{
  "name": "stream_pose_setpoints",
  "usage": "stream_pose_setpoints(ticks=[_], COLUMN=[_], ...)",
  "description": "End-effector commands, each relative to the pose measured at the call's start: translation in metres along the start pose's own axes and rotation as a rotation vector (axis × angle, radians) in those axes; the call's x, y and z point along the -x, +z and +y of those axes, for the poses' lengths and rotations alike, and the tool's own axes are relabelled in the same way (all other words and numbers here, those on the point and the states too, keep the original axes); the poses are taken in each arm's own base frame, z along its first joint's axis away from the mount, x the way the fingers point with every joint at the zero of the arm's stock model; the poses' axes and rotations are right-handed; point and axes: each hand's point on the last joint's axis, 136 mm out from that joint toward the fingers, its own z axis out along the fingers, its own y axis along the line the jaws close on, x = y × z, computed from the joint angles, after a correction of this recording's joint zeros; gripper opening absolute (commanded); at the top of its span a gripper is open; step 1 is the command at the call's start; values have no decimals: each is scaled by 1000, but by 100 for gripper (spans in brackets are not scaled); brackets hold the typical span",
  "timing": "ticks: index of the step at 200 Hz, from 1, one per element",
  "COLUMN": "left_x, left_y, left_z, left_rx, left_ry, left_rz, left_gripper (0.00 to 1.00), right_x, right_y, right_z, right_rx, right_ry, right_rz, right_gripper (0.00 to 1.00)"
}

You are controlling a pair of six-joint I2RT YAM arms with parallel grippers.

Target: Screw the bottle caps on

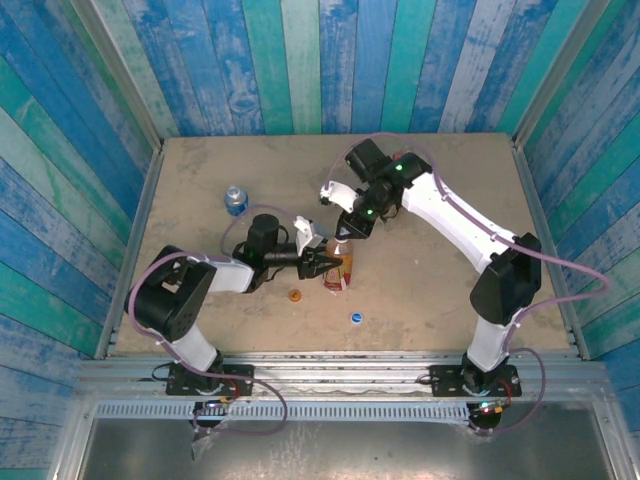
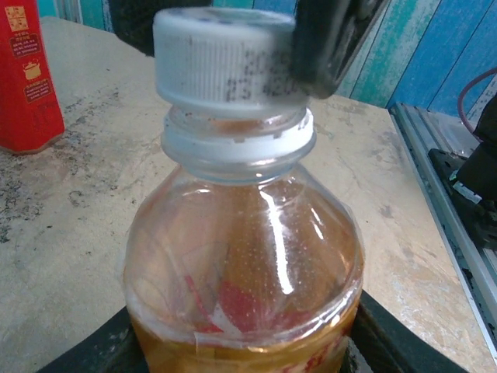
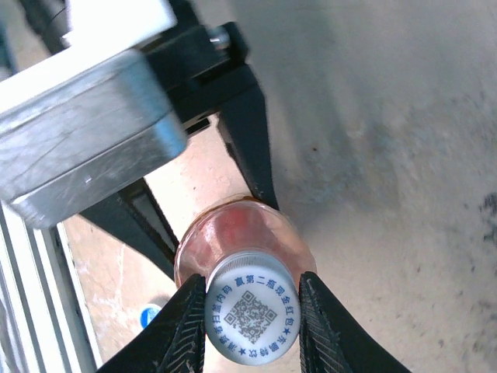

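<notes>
- White cap point(image 3: 250, 315) is sitting on the neck of the tea bottle point(image 2: 241, 264), near the middle of the table point(image 1: 440, 180).
- Right gripper point(image 3: 253, 326) is reaching in from above and pinching the white cap, with one finger touching each side.
- Left gripper point(image 1: 322, 265) is squeezing the tea bottle by its body and holding it upright.
- Orange cap point(image 1: 295, 295) and blue cap point(image 1: 356, 318) are lying loose on the table, near the tea bottle, on the side of the arm bases.
- Clear bottle point(image 1: 235, 200) is standing alone, off to the left.
- Red bottle point(image 2: 27, 78) is standing on the table, apart from the tea bottle.
</notes>
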Motion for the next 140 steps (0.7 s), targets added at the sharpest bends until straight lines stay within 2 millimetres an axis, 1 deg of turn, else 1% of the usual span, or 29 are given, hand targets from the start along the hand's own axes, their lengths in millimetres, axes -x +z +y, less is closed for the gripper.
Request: stream_pose_setpoints(ticks=[1, 17, 24, 31, 40, 51, 56, 68, 84, 102, 124, 140], left_x=[-11, -11, -12, -11, -12, -13, -14, -13, -14, -13, -13, -14], left_y=[-3, -3, -3, -3, -2, -3, -3, -3, -3, -3, -3, -3], left_z=[-13, -12, -12, -12, -12, -12, -12, -11, -11, -10, -8, -8], left_rx=[-37, -30, -31, -30, -30, -27, -27, -24, -25, -16, -4, -3], left_ry=[-32, -30, -31, -31, -31, -32, -32, -31, -30, -26, -24, -23], left_rz=[42, 43, 45, 46, 48, 52, 53, 54, 54, 55, 57, 58], left_gripper=[43, 43, 43, 43, 43, 43, 43, 43, 43, 43, 43, 43], right_x=[-17, -16, -13, -10, -5, 2, 6, 13, 22, 27, 28, 20], right_y=[13, 12, 10, 7, 3, -3, -7, -17, -32, -43, -54, -58], right_z=[22, 19, 19, 18, 15, 9, 4, -6, -7, -5, -8, -8], right_rx=[150, 131, 121, 106, 80, 25, -12, -94, -148, -225, -354, -401], right_ry=[-163, -159, -152, -142, -127, -100, -87, -50, -1, 71, 265, 411], right_rz=[73, 71, 59, 44, 21, -7, -23, -63, -123, -153, -183, -189], right_gripper=[32, 33, 35, 43, 49, 63, 68, 75, 84, 86, 86, 79])
